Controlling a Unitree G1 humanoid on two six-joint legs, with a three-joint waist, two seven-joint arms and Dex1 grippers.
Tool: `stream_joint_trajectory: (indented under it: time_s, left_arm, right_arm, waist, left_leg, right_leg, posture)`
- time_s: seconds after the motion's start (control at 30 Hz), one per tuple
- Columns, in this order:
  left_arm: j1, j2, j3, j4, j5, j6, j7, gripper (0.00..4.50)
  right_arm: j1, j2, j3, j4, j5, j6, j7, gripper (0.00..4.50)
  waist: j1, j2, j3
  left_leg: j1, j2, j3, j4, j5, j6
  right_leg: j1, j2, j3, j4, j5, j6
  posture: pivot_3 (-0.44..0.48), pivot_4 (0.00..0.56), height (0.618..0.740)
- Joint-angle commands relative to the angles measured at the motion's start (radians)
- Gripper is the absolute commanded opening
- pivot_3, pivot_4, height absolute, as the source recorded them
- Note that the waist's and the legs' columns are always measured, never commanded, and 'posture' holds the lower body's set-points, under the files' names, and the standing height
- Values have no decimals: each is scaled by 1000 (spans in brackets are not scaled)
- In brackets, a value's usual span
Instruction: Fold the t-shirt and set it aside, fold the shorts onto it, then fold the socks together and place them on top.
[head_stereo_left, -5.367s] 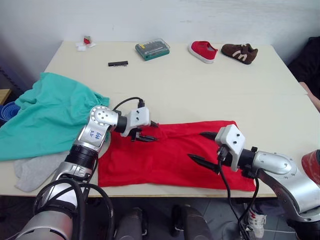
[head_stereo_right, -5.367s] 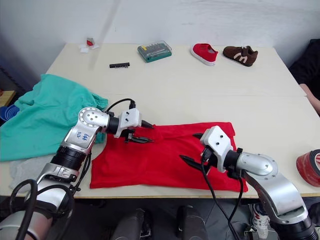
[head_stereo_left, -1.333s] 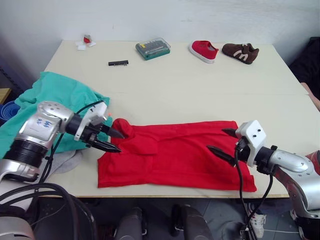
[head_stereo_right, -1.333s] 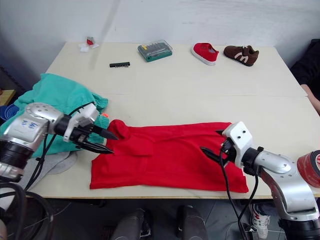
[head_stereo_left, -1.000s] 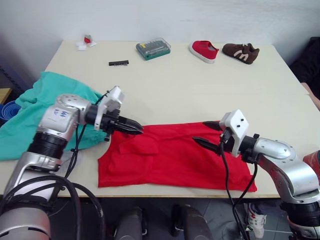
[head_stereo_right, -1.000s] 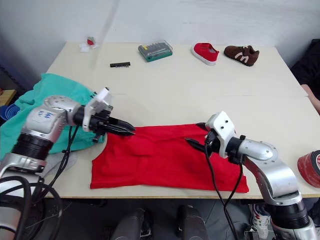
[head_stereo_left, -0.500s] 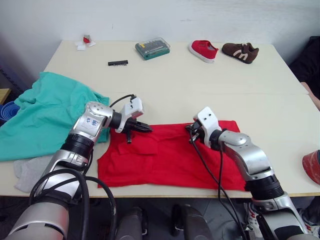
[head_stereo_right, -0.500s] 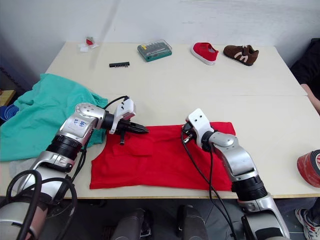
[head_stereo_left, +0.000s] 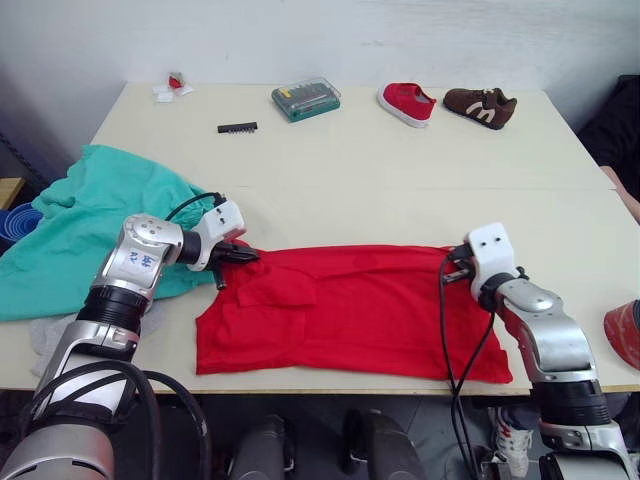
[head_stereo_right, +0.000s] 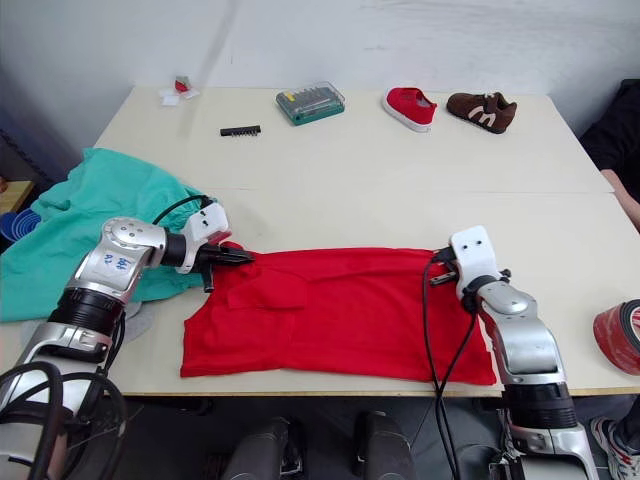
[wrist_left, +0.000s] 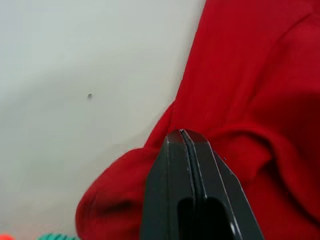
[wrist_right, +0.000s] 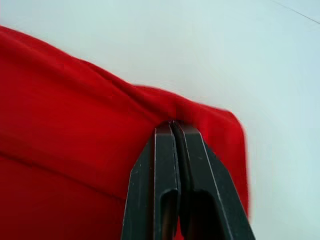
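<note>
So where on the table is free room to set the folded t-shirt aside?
Free: the wide middle of the table, between the t-shirt and the far row of bit case and shoes. Crowded: the left edge, under the shorts.

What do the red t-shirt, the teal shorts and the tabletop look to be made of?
The t-shirt: soft matte knit, probably cotton; it lies limp and bunches at the gripped corners. The shorts: thin matte fabric, heaped in loose folds, fibre unclear. The table: smooth, hard cream surface, perhaps laminate, with a faint sheen.

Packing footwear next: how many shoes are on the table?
2, both at the table's far edge: a red shoe, and a brown shoe on its right.
</note>
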Motion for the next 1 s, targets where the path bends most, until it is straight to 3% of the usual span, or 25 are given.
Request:
stream_joint_trajectory:
  time_s: [0.03,0.2,0.43,0.67,0.8,1.0]
  left_arm:
    - [-9,-21,50,-5,-8,6,58,0]
    - [-5,-27,89,-50,-57,19,28,0]
    - [69,16,110,-307,-187,171,-121,0]
    - [111,12,24,-365,-110,235,-62,0]
    - [160,55,-21,-327,-38,275,-27,0]
    - [272,140,33,-421,-71,382,-19,0]
  right_arm:
    - [29,15,-38,-3,-2,-25,-20,64]
    - [37,47,-37,-127,52,-93,34,64]
    - [23,76,26,-254,99,-24,74,64]
    - [-13,94,87,-188,72,-21,72,64]
    - [-14,76,76,-86,26,9,24,64]
    - [30,26,2,-66,6,21,-8,64]
  waist:
    - [0,0,0]
    - [-3,0,0]
    - [-20,0,0]
    - [-24,0,0]
    - [-25,0,0]
    - [-30,2,-1]
  left_leg:
    - [0,0,0,0,0,0]
    - [-1,0,1,-3,1,-1]
    - [0,0,2,-6,2,-2]
    - [0,-1,1,-8,3,-3]
    - [0,-1,1,-11,4,-4]
    - [4,-1,2,-14,6,-6]
  right_leg:
    - [0,0,0,0,0,0]
    - [-2,0,0,0,0,0]
    - [-2,1,0,-1,0,0]
    - [-2,1,0,-1,0,0]
    - [-2,1,0,-2,0,0]
    - [-1,1,1,-2,-1,-2]
  posture:
    - [0,150,740]
    - [0,150,740]
    - [0,150,740]
    - [0,150,740]
    - [0,150,740]
    - [0,150,740]
